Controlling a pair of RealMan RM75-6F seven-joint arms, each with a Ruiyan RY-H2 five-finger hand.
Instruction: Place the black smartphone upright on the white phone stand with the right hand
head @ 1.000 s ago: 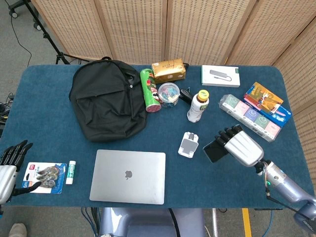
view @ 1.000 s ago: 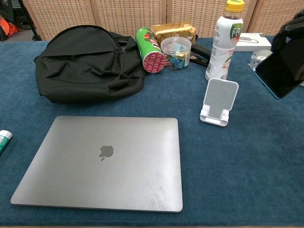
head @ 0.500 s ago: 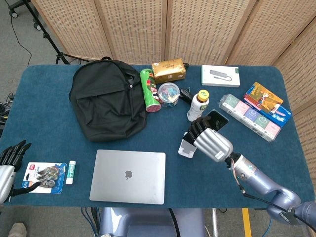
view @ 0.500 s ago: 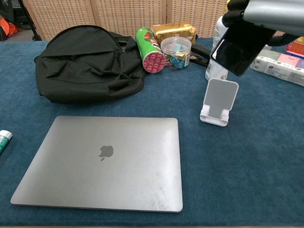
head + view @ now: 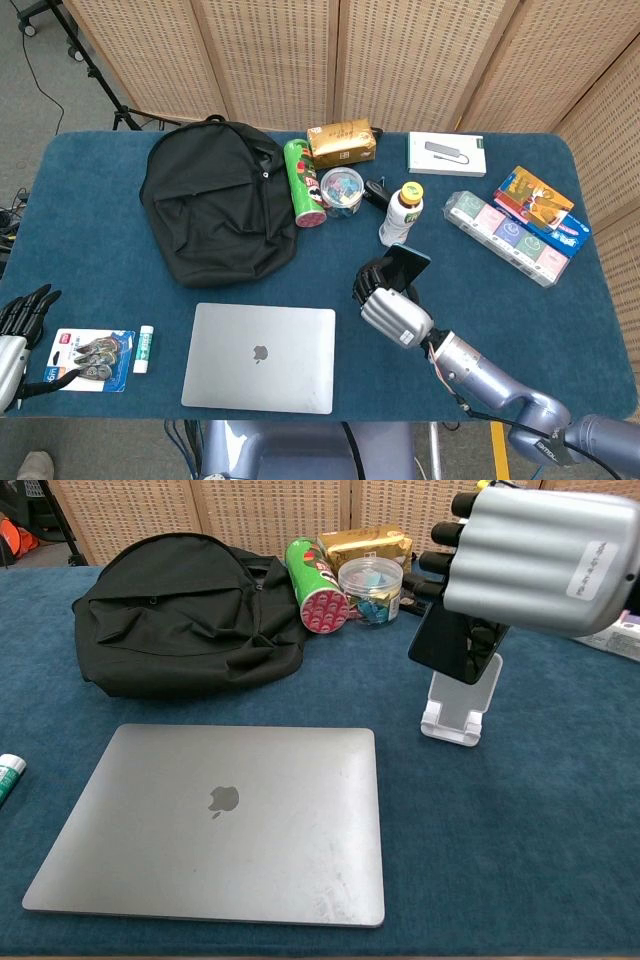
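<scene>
Silver-backed and large in the upper right of the chest view, the right hand (image 5: 535, 560) has its dark fingers (image 5: 447, 532) curled around the black smartphone (image 5: 445, 640), holding it tilted just in front of and above the white phone stand (image 5: 462, 715). The phone's lower edge overlaps the stand's backrest in this view; whether it touches the stand cannot be told. In the head view the same hand (image 5: 393, 310) sits right of centre in the lower half of the frame, with the smartphone (image 5: 405, 265) poking up past the fingers and the stand hidden beneath it.

At the far lower left of the head view the left hand (image 5: 18, 330) hovers well above the table (image 5: 90, 215) edge — fingers apart, holding nothing — beside a blister pack (image 5: 88, 358) and a small green-and-white tube (image 5: 146, 348).

A closed grey laptop (image 5: 215, 820) fills the lower left of the chest view, and a black backpack (image 5: 180, 610) lies above it. Along the top centre of that view stand a green snack can (image 5: 315, 575) lying on its side, a gold packet (image 5: 365, 542) and a clear tub (image 5: 370, 588). In the head view a white bottle (image 5: 402, 213) with a yellow cap stands just above the right hand, with a white box (image 5: 446, 153) and colourful packs (image 5: 510, 235) toward the upper right.
</scene>
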